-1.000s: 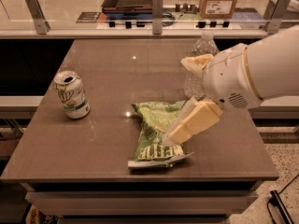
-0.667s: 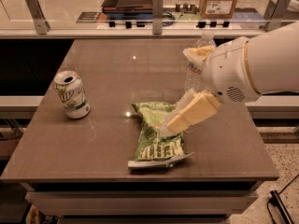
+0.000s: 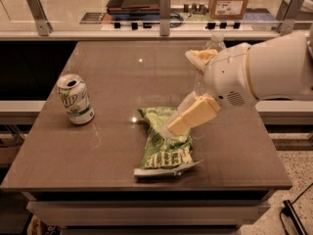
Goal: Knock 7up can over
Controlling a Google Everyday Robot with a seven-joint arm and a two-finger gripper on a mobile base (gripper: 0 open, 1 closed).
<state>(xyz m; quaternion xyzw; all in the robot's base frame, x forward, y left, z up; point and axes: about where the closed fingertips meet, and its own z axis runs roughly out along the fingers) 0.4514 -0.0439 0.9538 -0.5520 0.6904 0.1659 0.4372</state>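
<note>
In the camera view, my pincer (image 3: 180, 93) hangs over the middle of the counter (image 3: 122, 67), a little toward the right edge. It stands open: the two pale yellow fingers are spread well apart and nothing is clamped between them. The lower finger (image 3: 191, 116) slants down and leftward, and its tip lies over the upper end of the green chip bag (image 3: 164, 148), though I cannot tell whether it touches the bag. The upper finger (image 3: 200, 57) points toward the back edge.

The 7up can (image 3: 75, 99) stands upright close to the left edge, about halfway between the back and front edges. Its silver top is opened and its green logo faces the front. It is well apart from my pincer, with bare counter between us.

The chip bag lies flat near the middle of the front edge. A clear water bottle (image 3: 213, 40) stands behind my wrist (only its cap and shoulder show clearly), toward the back right corner.
</note>
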